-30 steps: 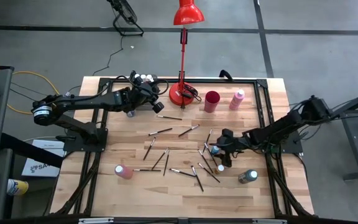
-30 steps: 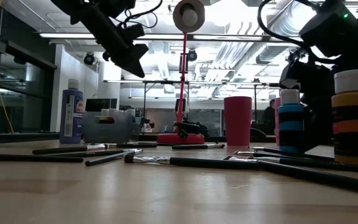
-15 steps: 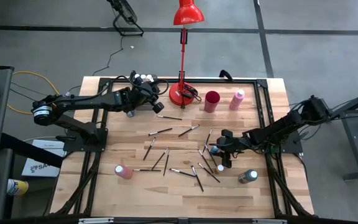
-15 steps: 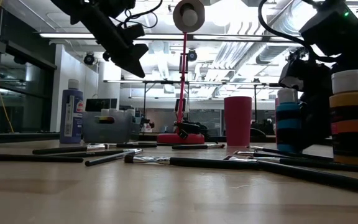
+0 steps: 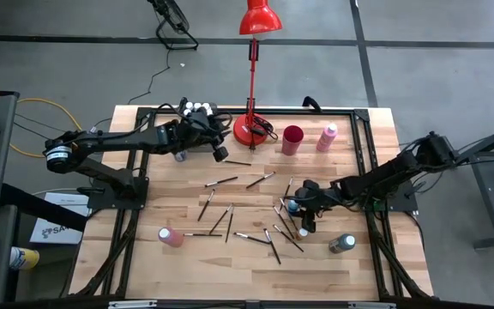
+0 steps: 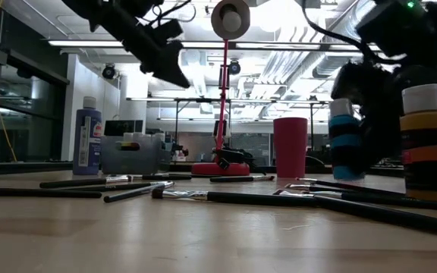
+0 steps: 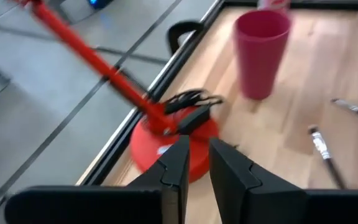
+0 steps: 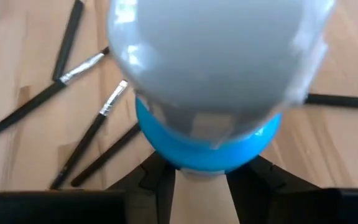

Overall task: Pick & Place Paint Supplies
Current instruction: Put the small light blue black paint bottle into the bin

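My right gripper (image 5: 297, 206) is at the table's right middle, shut on a blue paint bottle (image 6: 346, 144) with a white cap (image 8: 213, 56). Several dark-handled paintbrushes (image 5: 230, 216) lie scattered on the wood. One pink bottle (image 5: 171, 237) stands upright near the front left. Another pink bottle (image 5: 327, 137) stands at the back beside the dark red cup (image 5: 292, 139). My left gripper (image 5: 219, 153) hangs above the back of the table near the lamp. Its fingers (image 7: 178, 163) are shut to a narrow slit, with nothing between them. My right gripper pinches the blue bottle's body (image 8: 207, 146) below the cap, one finger (image 8: 157, 183) on each side. The fingers slant down from the table's right side. The bottle stays nearly upright, slightly tipped, its base just above the table.
A red desk lamp stands on its base (image 5: 251, 130) at the back middle. The grey bin (image 5: 200, 112) with white-capped bottles sits at the back left, a blue bottle (image 6: 87, 142) beside it. A white-capped bottle (image 5: 343, 244) stands near the right front. A black frame rims the table.
My right gripper has risen a little and shifted toward the table's left with the blue bottle. The bottle has come up off the table and tipped slightly. My left gripper has shifted a short way and risen slightly.
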`<state>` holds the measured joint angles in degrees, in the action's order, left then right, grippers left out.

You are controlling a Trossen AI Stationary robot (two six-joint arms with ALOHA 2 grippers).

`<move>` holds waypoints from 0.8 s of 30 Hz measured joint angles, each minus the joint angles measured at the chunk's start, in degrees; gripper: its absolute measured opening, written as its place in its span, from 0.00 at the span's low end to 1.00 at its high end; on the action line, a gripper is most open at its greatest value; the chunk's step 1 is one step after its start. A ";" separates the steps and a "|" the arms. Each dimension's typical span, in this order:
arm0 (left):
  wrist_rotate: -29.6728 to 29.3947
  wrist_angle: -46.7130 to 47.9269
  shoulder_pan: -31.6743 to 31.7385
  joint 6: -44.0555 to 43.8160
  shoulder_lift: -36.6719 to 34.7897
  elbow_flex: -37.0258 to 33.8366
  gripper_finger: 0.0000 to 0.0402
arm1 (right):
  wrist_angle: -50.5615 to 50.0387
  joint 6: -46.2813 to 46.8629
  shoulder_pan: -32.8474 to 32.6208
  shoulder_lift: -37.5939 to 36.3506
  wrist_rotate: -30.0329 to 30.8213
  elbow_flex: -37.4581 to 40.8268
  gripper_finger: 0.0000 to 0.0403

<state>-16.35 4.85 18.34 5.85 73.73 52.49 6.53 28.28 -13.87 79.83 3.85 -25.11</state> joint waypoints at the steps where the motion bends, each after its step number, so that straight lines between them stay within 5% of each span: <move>1: 1.04 -0.64 0.00 0.17 0.00 0.00 0.15 | -2.10 -0.34 0.56 -0.02 -0.25 -1.28 0.29; 13: 24.72 -9.70 -0.05 -0.53 0.04 0.00 0.55 | -22.17 -12.15 9.46 -0.04 -3.80 -19.17 0.29; 24: 27.43 -15.66 -4.44 -6.31 1.55 0.00 0.59 | -20.70 -20.97 17.97 -0.05 -4.23 -29.09 0.30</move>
<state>11.08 -10.81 13.90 -0.46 75.28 52.49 -14.17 7.31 4.11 79.78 -0.38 -54.20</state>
